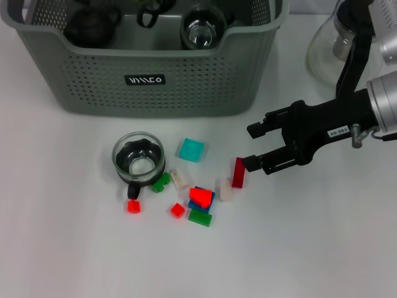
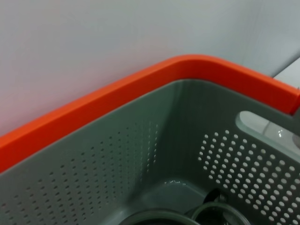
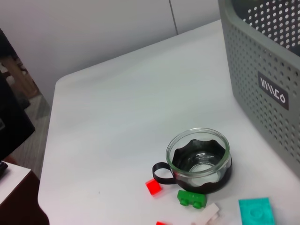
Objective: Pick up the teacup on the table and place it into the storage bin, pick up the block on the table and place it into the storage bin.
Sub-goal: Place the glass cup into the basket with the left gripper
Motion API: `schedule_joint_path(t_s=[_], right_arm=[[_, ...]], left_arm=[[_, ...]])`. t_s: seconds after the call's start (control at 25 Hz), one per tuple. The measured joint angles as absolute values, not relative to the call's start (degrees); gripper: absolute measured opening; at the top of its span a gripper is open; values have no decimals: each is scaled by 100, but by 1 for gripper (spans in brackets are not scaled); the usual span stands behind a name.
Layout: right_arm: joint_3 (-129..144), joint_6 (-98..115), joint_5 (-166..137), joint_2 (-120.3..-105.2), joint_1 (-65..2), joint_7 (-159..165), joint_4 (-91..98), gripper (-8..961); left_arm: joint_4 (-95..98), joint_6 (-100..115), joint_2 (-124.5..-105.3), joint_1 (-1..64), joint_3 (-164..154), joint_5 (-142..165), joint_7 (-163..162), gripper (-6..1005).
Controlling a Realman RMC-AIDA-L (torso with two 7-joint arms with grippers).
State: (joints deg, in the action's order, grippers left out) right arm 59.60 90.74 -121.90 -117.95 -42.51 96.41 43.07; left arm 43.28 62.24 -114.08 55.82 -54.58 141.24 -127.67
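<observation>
Right gripper [image 1: 253, 146] spread open, just right of the block pile. Teacup [image 1: 138, 158] mid-table, in front of the storage bin [image 1: 149, 68]; glass, likely slippery and fragile, so grip its rim. Left gripper unseen.

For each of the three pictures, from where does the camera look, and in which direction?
Head view: from above, down at the table; the right gripper, open, shows.
Left wrist view: over the storage bin, into its corner; no body part shows.
Right wrist view: low, toward the teacup; no fingers show.
Head and right wrist views share teacup and bin label.
</observation>
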Motion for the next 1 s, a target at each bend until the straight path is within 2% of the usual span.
schedule_joint_path(t_s=[0.32,0.76,1.0], right_arm=[[5976,9101,-12191,-11790,-4227,9643,4307,795],[5979,9107,-12199,-11795,-4224,9659,4307,795],[5983,9113,-12200,-11803,-4184,9641,4307,795]], left_arm=[[4288,5977,-11534,5622,-5618,14223,-12767,63],[4314,5846,-11694,5588,-5694,14555,-12798,130],[4604,5865,-11631,5508,-5546,14565,-12971,368]])
